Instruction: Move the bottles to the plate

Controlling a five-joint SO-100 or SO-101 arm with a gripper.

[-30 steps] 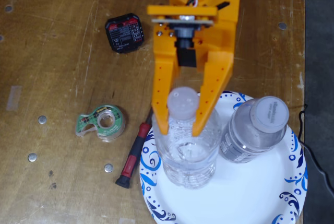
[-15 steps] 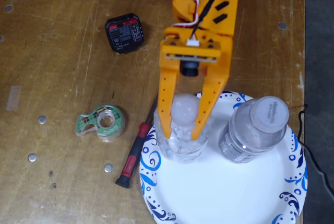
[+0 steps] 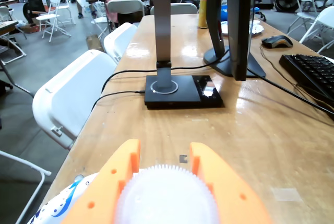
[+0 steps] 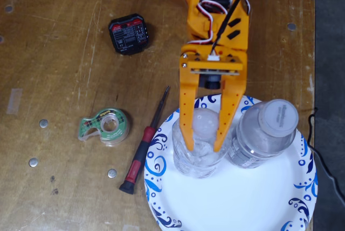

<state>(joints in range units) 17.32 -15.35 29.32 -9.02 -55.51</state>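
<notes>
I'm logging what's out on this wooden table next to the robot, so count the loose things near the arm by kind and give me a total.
Clear ribbed plastic water bottles with white caps: 2
Round white paper plate with blue swirl rim: 1
Red-and-black-handled screwdriver: 1
Green tape dispenser: 1
Small black box with buttons: 1
Total: 6

Two bottles are standing on one plate (image 4: 237,198) in the lower right of the fixed view: one bottle (image 4: 197,150) between the fingers of the single orange gripper (image 4: 203,147), the other bottle (image 4: 264,131) just to its right. One screwdriver (image 4: 143,145), one tape dispenser (image 4: 105,126) and one black device (image 4: 129,34) are lying on the table (image 4: 54,53) at left.
</notes>
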